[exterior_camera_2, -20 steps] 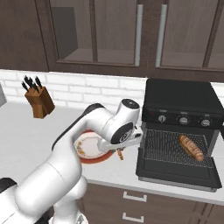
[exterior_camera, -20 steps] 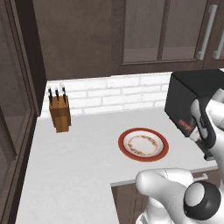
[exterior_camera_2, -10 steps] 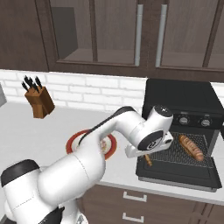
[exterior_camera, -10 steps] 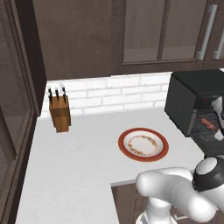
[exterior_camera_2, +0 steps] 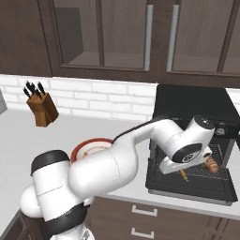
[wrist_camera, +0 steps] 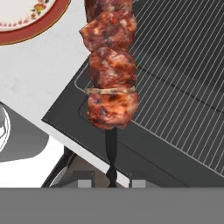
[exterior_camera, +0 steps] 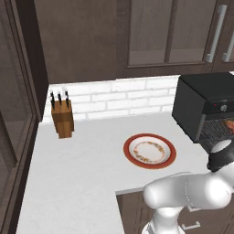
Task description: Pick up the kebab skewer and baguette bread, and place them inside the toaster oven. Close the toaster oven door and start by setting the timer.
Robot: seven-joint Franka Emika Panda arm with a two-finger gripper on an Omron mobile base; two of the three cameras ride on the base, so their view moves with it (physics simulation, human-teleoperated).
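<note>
Over the rack, kebab skewer (wrist_camera: 110,65) points away.

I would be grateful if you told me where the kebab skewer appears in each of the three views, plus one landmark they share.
Left base view: kebab skewer, reddish bit at the right edge, inside the toaster oven opening.
Right base view: small brown piece under the gripper, over the wire rack.
Hand view: large, top centre, stick running down to the fingertips.
Shared landmark: the red-rimmed plate.

Baguette bread (exterior_camera_2: 212,163) half behind the arm; kebab skewer (wrist_camera: 110,65) cut by hand view's top edge
</note>
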